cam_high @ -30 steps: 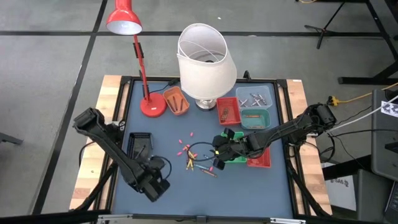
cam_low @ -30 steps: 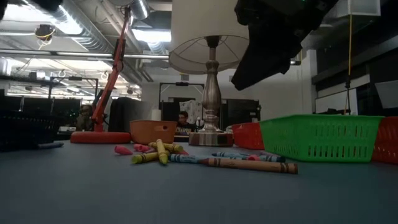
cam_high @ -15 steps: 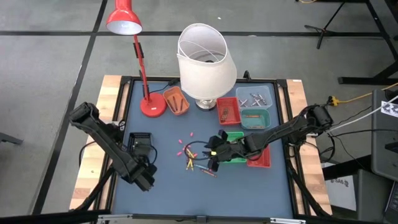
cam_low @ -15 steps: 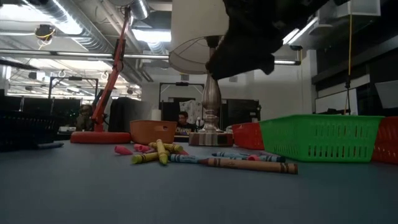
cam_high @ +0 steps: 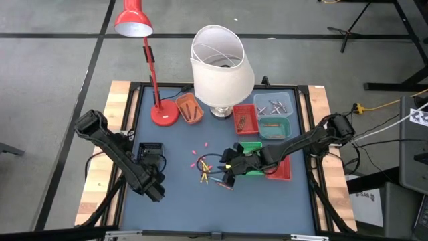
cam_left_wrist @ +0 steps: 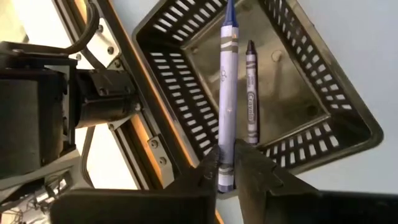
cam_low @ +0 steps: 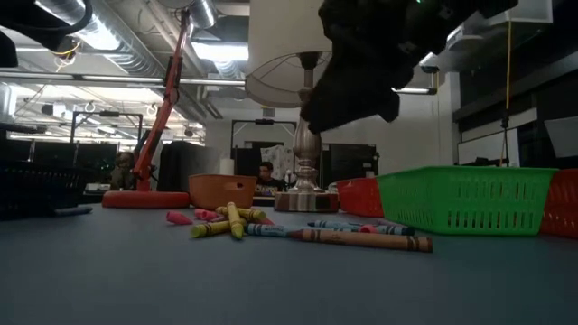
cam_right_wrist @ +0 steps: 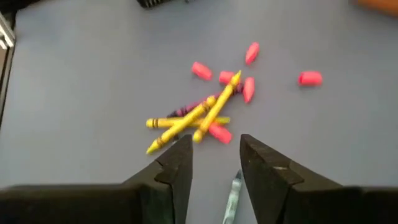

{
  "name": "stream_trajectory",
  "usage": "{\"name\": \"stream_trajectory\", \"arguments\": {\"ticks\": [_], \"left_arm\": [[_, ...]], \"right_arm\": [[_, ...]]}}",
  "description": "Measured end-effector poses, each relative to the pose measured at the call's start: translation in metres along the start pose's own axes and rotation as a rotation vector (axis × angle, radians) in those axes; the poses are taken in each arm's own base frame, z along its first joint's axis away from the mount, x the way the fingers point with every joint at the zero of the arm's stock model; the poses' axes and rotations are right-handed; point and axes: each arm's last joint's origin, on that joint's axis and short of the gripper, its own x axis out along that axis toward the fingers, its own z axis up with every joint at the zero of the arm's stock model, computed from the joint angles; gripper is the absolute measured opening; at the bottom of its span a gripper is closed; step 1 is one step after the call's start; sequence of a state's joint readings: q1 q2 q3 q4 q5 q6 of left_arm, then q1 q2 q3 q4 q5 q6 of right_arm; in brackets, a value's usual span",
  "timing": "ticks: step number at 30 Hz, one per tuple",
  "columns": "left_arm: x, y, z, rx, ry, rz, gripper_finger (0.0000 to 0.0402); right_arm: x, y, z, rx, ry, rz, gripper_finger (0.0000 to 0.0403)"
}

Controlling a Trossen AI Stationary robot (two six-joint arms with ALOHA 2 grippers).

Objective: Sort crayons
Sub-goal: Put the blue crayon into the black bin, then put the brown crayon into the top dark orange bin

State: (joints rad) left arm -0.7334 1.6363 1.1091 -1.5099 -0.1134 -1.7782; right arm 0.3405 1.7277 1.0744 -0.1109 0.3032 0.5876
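1. High view: since a second ago, the left gripper (cam_high: pixel 152 189) has drawn back from the table's front toward the black basket (cam_high: pixel 150 153), and now sits at that basket's near end.
2. Over the same second the right gripper (cam_high: pixel 227 168) has slid off the green basket (cam_high: pixel 253 167) toward the loose crayons (cam_high: pixel 208 171) in the middle of the blue table (cam_high: pixel 180 207).
3. Nothing else has shifted: the crayon pile, the red desk lamp (cam_high: pixel 134 23) and the white-shaded lamp (cam_high: pixel 221 57) lie as before.
4. Left wrist view: the left gripper (cam_left_wrist: pixel 227 167) points down into the black basket (cam_left_wrist: pixel 186 93), its narrow fingers (cam_left_wrist: pixel 208 171) pinching the lower end of a blue crayon (cam_left_wrist: pixel 227 99).
5. That blue crayon reaches across the basket floor, just beside a dark crayon (cam_left_wrist: pixel 251 93) lying inside.
6. Right wrist view: the right gripper (cam_right_wrist: pixel 214 158) hovers over the table with its fingers (cam_right_wrist: pixel 177 165) spread and nothing between them.
7. Just beyond its tips lie crossed yellow crayons (cam_right_wrist: pixel 193 118) among short pink pieces (cam_right_wrist: pixel 249 68), and a grey-blue crayon (cam_right_wrist: pixel 231 196) lies between the fingers on the table.
8. Low view: the right arm (cam_low: pixel 361 54) hangs above the crayon row (cam_low: pixel 298 230), left of the green basket (cam_low: pixel 461 199).
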Motion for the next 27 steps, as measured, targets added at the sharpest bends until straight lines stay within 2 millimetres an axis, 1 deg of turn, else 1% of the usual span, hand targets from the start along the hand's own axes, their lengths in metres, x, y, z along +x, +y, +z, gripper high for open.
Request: {"name": "stream_trajectory", "arguments": {"ticks": [5, 10, 18, 27], "left_arm": [[0.0, -0.001, 0.0, 0.0, -0.015, -0.008, 0.0063], [0.0, -0.004, 0.002, -0.005, -0.097, -0.058, 0.0084], [-0.001, -0.01, 0.006, -0.021, -0.24, -0.14, 0.0087], [-0.002, -0.011, 0.008, -0.028, -0.337, -0.163, 0.0087]], "right_arm": [[0.003, 0.0, -0.003, 0.005, 0.037, 0.018, 0.0131], [0.003, 0.0, -0.004, 0.005, 0.038, 0.016, 0.0131], [0.003, 0.0, -0.003, 0.003, 0.044, 0.012, 0.0131], [-0.001, 0.006, 0.008, -0.016, 0.014, 0.032, 0.0131]]}}
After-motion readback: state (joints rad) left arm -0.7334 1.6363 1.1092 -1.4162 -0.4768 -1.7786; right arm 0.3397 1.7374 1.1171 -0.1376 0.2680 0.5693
